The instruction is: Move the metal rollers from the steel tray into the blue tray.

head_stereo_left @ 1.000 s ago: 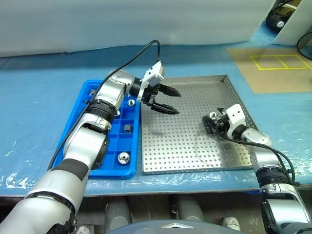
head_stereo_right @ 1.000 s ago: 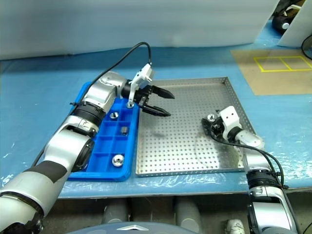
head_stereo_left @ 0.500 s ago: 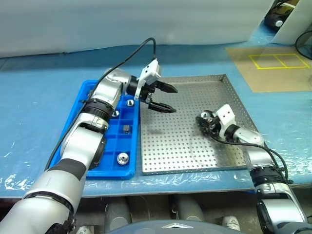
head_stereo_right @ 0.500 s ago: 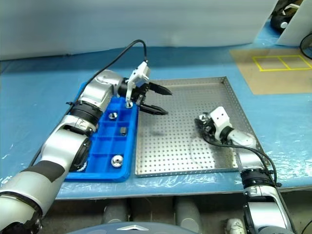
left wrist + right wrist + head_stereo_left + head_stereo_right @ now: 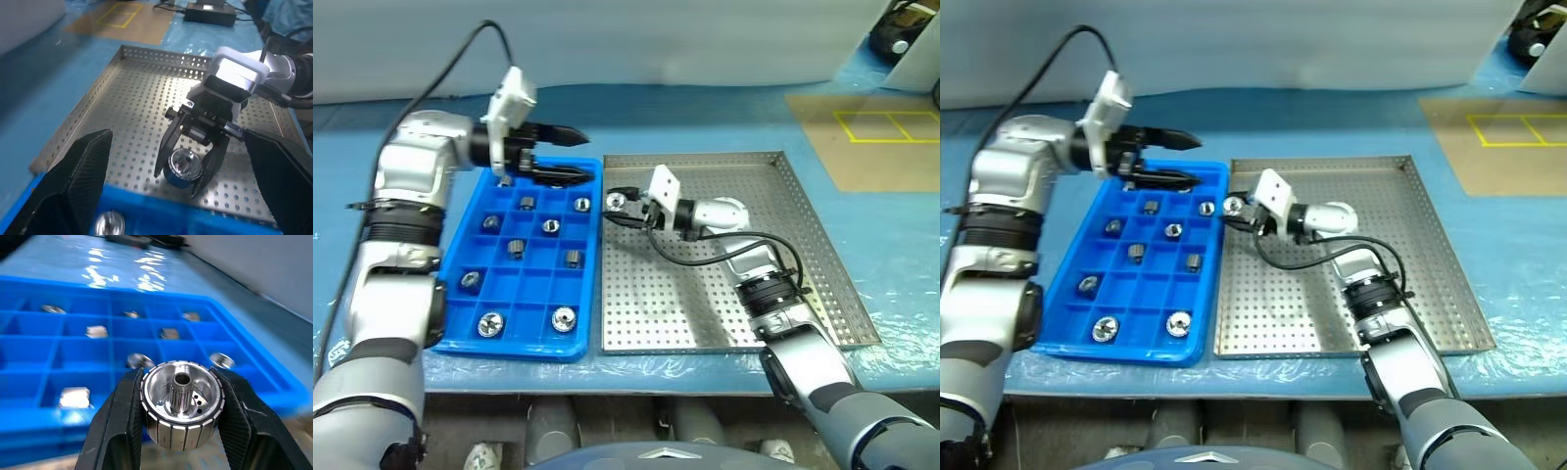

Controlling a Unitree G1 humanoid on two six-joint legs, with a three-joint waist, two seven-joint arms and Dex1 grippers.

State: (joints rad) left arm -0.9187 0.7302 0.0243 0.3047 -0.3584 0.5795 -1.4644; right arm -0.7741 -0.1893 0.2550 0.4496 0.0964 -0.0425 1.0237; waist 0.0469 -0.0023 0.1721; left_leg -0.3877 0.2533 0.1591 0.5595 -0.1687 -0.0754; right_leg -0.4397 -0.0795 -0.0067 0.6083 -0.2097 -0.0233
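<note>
The right arm reaches across the steel tray [image 5: 822, 284] toward the blue tray [image 5: 460, 259]. Its right gripper [image 5: 178, 431] is squeezed shut on one shiny metal roller [image 5: 182, 404], holding it just beside the blue tray's edge, over the steel tray. A second ago this gripper was low at the far right side of the steel tray.

The left arm is bent high, and its left gripper [image 5: 558, 152] points sideways over the back of the blue tray with its fingers wide apart and nothing in them. Before, it hung over the steel tray.

Other metal rollers [image 5: 564, 317] sit in the blue tray's little squares.

No writing can be read.
</note>
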